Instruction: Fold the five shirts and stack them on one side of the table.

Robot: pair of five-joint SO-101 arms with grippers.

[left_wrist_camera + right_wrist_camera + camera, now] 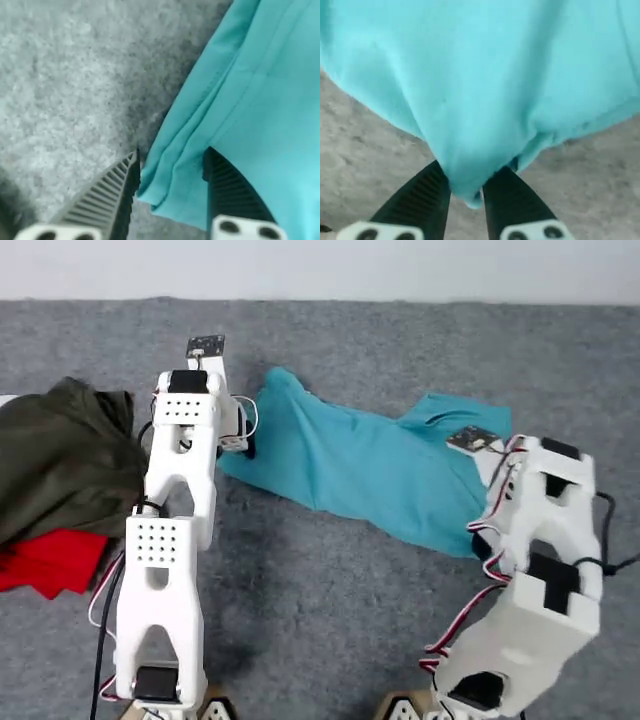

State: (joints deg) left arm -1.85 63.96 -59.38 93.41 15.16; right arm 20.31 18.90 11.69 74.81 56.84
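A teal shirt (370, 465) lies spread and rumpled across the middle of the grey table. My left gripper (170, 172) is open at the shirt's left edge, its dark fingers (122, 185) straddling a folded teal hem (175, 170). In the high view that arm (180, 460) stands over the shirt's left end. My right gripper (467, 187) is shut on a pinched bunch of the teal shirt (480, 100), which hangs from between its jaws. That arm (540, 500) sits at the shirt's right end.
A pile of shirts lies at the table's left side: a dark olive one (60, 455) over a red one (45, 565). Grey carpet-like table surface (330, 610) stretches between the two arm bases.
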